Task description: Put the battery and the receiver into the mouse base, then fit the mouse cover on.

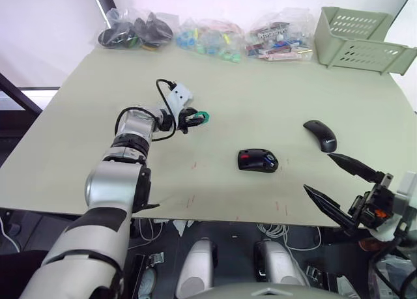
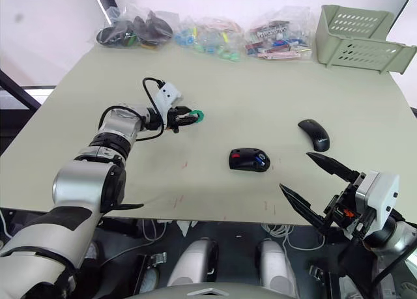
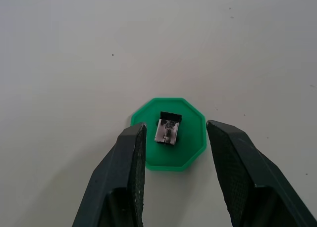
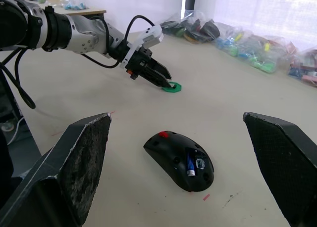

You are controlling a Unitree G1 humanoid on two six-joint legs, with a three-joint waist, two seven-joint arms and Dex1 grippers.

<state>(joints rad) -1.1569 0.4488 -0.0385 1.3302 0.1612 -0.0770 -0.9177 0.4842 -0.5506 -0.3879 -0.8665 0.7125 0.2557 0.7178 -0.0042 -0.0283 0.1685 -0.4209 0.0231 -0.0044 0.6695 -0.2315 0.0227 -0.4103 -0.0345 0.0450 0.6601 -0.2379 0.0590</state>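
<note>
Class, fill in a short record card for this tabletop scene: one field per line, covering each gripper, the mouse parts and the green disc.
left gripper: open, fingers either side of the receiver
receiver: lying on the green disc
right gripper: open wide, near the table's front edge
mouse base: open, on the table
battery: seated in the mouse base
mouse cover: on the table, apart from the base

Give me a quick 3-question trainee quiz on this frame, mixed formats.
1. True or false: the battery already lies inside the mouse base.
2. The receiver rests on: A) the green disc B) the mouse cover C) the green basket
3. Fill in: the left claw is ____ around the receiver.

Key: 1 true; 2 A; 3 open. The right claw also hangs open, near the table edge.
</note>
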